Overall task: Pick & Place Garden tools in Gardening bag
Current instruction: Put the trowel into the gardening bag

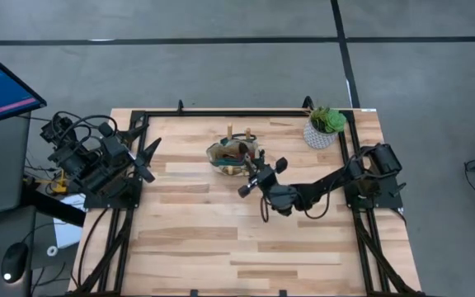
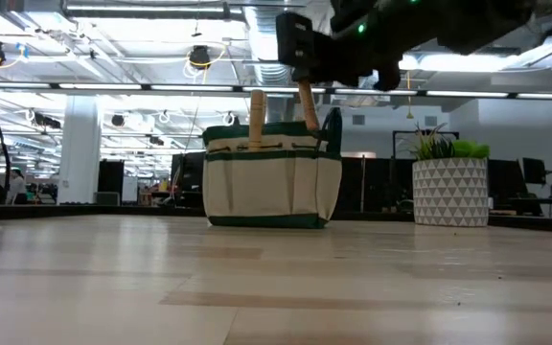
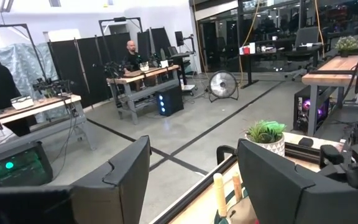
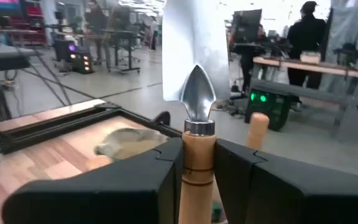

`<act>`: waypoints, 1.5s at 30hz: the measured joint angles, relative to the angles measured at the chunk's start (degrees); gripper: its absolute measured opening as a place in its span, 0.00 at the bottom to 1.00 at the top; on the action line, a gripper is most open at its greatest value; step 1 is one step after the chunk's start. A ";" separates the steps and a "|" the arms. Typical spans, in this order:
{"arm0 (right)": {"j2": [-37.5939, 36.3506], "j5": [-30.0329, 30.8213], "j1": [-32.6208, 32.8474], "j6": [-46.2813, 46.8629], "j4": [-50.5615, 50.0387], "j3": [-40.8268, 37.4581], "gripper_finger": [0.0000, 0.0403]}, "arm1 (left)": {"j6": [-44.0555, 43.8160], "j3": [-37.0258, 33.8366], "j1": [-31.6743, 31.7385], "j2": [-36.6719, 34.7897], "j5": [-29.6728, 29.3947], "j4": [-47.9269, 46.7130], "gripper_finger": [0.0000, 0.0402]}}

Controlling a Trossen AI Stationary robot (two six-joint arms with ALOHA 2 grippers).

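Observation:
The beige gardening bag with green trim (image 1: 236,157) stands at the table's middle; it also shows in the low view (image 2: 271,182). A trowel's wooden handle (image 2: 256,115) sticks up out of it. My right gripper (image 1: 262,177) hovers over the bag's right side, shut on a trowel (image 4: 194,74) with a silver head. My left gripper (image 1: 148,157) waits open and empty at the table's left edge; it also shows in its own wrist view (image 3: 194,180). Shears and glove do not show plainly. My right gripper pinches the trowel's wooden handle (image 4: 197,152) between its two fingers, just below the metal neck. The fingers lie level, coming from the table's right side, across the handle. The trowel stands head up. The handle's lower part (image 2: 307,105) slants down into the bag's mouth.
A green plant in a white patterned pot (image 1: 324,132) stands at the far right corner, right of the bag. A black frame rail (image 1: 246,111) runs along the table's far edge. Bare wood (image 1: 221,239) stretches from the bag to the near edge.

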 joint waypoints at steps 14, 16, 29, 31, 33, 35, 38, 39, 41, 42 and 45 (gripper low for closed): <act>8.32 4.51 -1.46 3.05 -2.36 5.40 0.14 | 1.43 0.00 -0.01 0.00 0.00 0.00 0.53; 9.23 4.52 -1.60 0.67 -1.72 7.35 0.14 | 1.46 0.00 -0.01 0.00 0.00 0.00 0.53; 8.59 2.57 -3.52 -7.75 -2.54 9.62 0.14 | 1.46 0.00 0.00 0.00 0.00 0.00 0.53; 9.46 2.23 -3.73 -5.54 -3.29 9.39 0.14 | 1.46 0.00 -0.01 0.00 0.00 0.00 0.53; 9.73 2.79 -3.76 -3.61 -4.45 8.66 0.14 | 1.46 0.00 -0.01 0.00 0.00 0.01 0.53; 10.43 3.16 -3.91 -1.41 -4.79 8.84 0.14 | 1.46 0.00 0.01 0.00 0.00 0.00 0.53; 11.53 3.28 -4.10 -0.89 -5.78 8.56 0.14 | 1.46 0.00 0.00 0.00 0.00 0.00 0.53; 11.55 3.23 -4.12 -0.92 -5.83 8.57 0.14 | 1.46 0.00 0.00 0.00 0.00 0.00 0.53; 11.44 3.23 -4.19 -1.09 -5.57 8.67 0.14 | 1.46 0.00 0.00 0.00 0.00 0.00 0.53; 11.44 3.23 -4.20 -1.82 -5.43 8.67 0.14 | 1.46 0.00 -0.01 0.00 0.02 0.02 0.53; 11.28 3.22 -4.37 -4.89 -4.50 8.67 0.14 | 1.46 0.00 -0.01 0.00 0.00 0.00 0.53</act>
